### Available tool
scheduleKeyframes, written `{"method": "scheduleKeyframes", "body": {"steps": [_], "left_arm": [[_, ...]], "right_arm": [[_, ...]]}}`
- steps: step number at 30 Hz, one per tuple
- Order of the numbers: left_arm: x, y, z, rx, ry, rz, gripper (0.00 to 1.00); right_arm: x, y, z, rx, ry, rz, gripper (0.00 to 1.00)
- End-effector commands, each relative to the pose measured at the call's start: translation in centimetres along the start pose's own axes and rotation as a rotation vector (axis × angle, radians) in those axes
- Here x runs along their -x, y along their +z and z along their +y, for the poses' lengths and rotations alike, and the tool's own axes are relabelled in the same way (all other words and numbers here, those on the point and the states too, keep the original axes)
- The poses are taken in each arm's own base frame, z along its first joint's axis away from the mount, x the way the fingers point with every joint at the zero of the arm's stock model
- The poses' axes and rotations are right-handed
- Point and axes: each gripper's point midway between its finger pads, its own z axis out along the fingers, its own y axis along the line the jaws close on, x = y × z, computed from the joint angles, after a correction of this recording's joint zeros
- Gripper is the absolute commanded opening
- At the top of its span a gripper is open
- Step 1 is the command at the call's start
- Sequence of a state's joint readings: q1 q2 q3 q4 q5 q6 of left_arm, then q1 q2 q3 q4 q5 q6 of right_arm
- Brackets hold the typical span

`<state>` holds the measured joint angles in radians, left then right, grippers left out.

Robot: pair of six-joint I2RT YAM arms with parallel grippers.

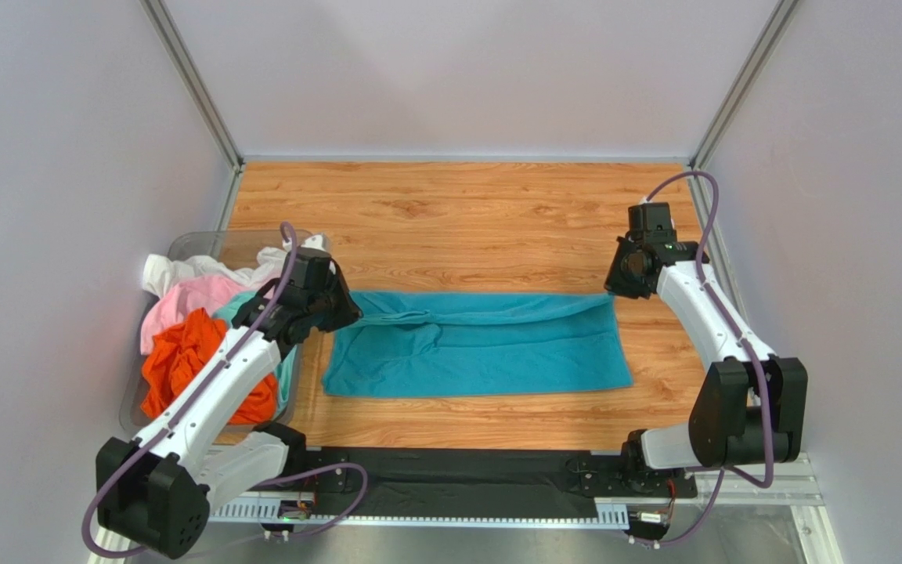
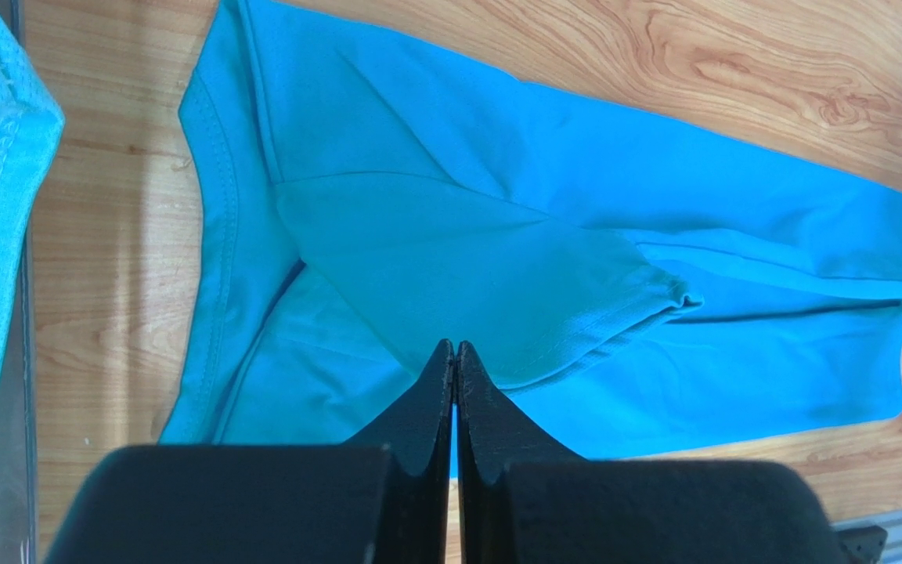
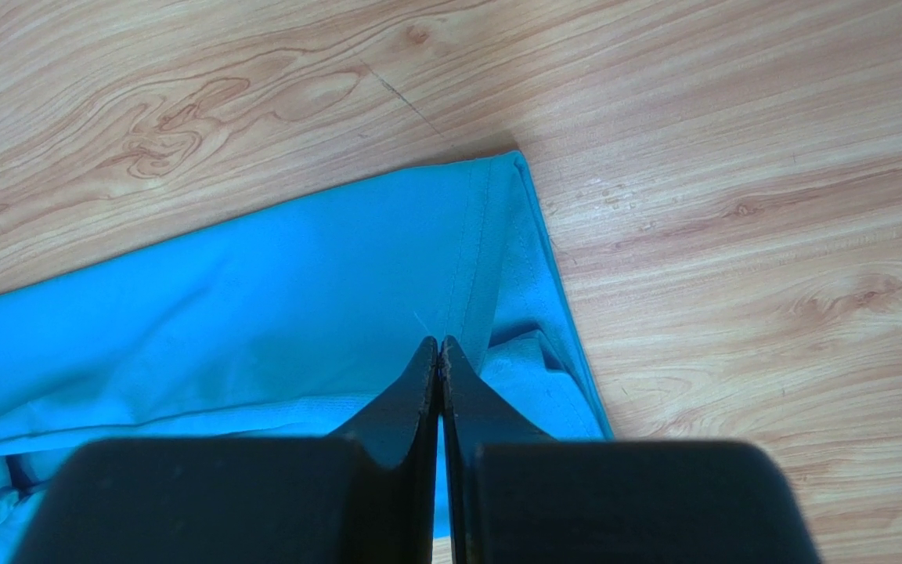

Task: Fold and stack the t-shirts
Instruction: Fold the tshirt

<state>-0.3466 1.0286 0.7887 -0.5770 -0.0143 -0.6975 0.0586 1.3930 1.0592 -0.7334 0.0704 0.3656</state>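
Wood-grain table point(image 1: 468, 212) is seen enclosed by pale walls; the teal t-shirt point(image 1: 479, 343) is laid across the middle of the frame, folded into a long band running left to right; a sleeve is seen folded over its left part in the left wrist view. At the left edge of the top view a clear bin point(image 1: 203, 243) is filled with a white t-shirt point(image 1: 173, 273), a pink t-shirt point(image 1: 185, 303), an orange t-shirt point(image 1: 191, 358) and a light aqua t-shirt point(image 1: 238, 308), all bunched together. The left gripper point(image 1: 348, 315) is held at the teal band's upper left corner; its fingers point(image 2: 426, 400) are shut on the cloth, holding its edge up. The right gripper point(image 1: 618, 286) is held at the band's upper right corner; its fingers point(image 3: 403, 400) are likewise shut on the cloth at the hem.
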Motion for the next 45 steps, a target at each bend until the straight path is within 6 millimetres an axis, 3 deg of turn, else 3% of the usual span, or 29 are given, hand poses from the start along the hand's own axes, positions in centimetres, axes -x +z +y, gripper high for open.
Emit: {"method": "scheduleKeyframes", "body": {"steps": [1, 5, 12, 18, 19, 21, 22, 23, 25, 28, 29, 35, 40, 45], "left_arm": [[-0.7, -0.7, -0.1, -0.014, -0.013, 0.015, 0.0], [-2.8, -0.8, -0.1, -0.046, -0.021, 0.066, 0.0], [-8.0, -0.3, 3.0, -0.008, -0.07, 0.163, 0.0], [-11.0, -0.2, 3.9, -0.02, -0.085, 0.246, 0.22], [-11.3, -0.3, 3.8, -0.028, -0.088, 0.257, 0.33], [-11.8, -0.4, 3.8, -0.038, -0.092, 0.278, 0.45], [-11.9, -0.5, 3.7, -0.044, -0.093, 0.277, 0.56], [-11.8, -0.8, 3.7, -0.041, -0.094, 0.28, 0.63], [-11.2, -1.4, 3.2, -0.06, -0.091, 0.259, 0.76], [-9.6, -2.8, 1.7, -0.117, -0.07, 0.218, 0.83], [-8.7, -3.3, 0.9, -0.143, -0.066, 0.195, 0.99], [-5.8, -3.2, -1.7, -0.204, -0.045, 0.143, 1.0], [-5.7, -0.3, -3.5, -0.23, -0.033, 0.208, 1.0], [-7.6, 3.7, -3.5, -0.172, -0.044, 0.329, 1.0]], "right_arm": [[1.4, -1.3, 0.1, 0.0, 0.001, -0.056, 0.0], [0.4, -1.1, -0.4, -0.01, -0.004, -0.037, 0.0], [-3.7, 1.1, -2.1, -0.06, 0.021, 0.035, 0.01], [-6.1, 2.2, -3.5, -0.103, 0.048, 0.058, 0.15], [-6.7, 2.4, -3.8, -0.11, 0.046, 0.069, 0.19], [-6.9, 2.4, -3.9, -0.112, 0.04, 0.073, 0.31], [-6.9, 2.2, -3.8, -0.106, 0.036, 0.071, 0.42], [-6.9, 2.0, -3.8, -0.102, 0.036, 0.075, 0.7], [-6.6, 1.2, -3.3, -0.074, 0.033, 0.061, 1.0], [-5.4, -0.5, -1.8, 0.009, 0.031, 0.025, 1.0], [-5.0, -1.0, -1.0, 0.054, 0.023, 0.014, 1.0], [-3.9, -2.7, 4.1, 0.352, 0.01, -0.042, 1.0], [-4.5, -0.8, 5.3, 0.402, 0.011, 0.015, 1.0], [-5.3, 2.3, 5.4, 0.365, 0.017, 0.101, 1.0]]}}
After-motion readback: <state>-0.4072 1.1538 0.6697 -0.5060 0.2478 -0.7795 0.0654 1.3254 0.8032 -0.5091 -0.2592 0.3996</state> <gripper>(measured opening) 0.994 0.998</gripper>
